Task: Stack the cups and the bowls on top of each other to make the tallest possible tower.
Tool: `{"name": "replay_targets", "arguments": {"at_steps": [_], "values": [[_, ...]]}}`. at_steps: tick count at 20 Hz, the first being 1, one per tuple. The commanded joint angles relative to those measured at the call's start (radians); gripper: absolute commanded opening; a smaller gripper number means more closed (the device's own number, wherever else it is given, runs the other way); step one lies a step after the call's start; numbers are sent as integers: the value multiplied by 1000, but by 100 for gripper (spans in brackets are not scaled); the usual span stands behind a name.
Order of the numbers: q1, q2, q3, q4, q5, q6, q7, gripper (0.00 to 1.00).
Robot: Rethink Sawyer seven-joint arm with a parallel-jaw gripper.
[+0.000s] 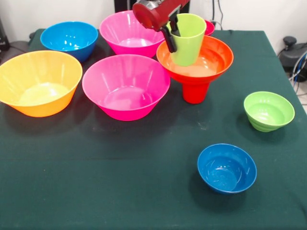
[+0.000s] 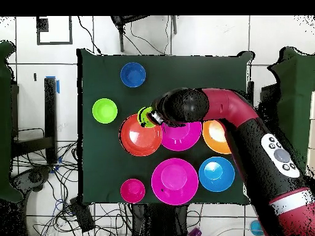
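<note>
My gripper [image 1: 171, 39] comes down from the top and is shut on the near-left rim of the lime green cup [image 1: 188, 40], one finger inside and one outside. The cup is tilted, with its base over the wide red-orange bowl [image 1: 211, 60]. That bowl rests on the upright red cup [image 1: 195, 92]. I cannot tell whether the green cup's base touches the bowl. In the overhead view the gripper [image 2: 154, 117] holds the green cup [image 2: 146, 117] over the upper edge of the red-orange bowl [image 2: 138, 138].
Two big pink bowls [image 1: 125, 86] [image 1: 129, 33], a yellow-orange bowl [image 1: 41, 81] and a mid-sized blue bowl [image 1: 69, 39] stand left of the stack. A small green bowl [image 1: 268, 110] and a small blue bowl [image 1: 226, 167] stand nearer right. A small red bowl [image 1: 210, 27] peeks out behind.
</note>
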Motion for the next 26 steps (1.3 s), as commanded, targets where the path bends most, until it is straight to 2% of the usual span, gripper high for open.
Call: {"name": "replay_targets", "arguments": {"at_steps": [1,6,13,19,24,26], "values": [[-17,20,35,105,-67,-65,-91,0],[-52,-7,96,166,-42,-168,-40,0],[-86,30,143,221,-59,-295,-14,0],[-76,31,133,222,-66,-290,-21,0],[-36,22,66,187,-112,-252,-27,0],[-38,16,68,190,-120,-266,-26,0]]}}
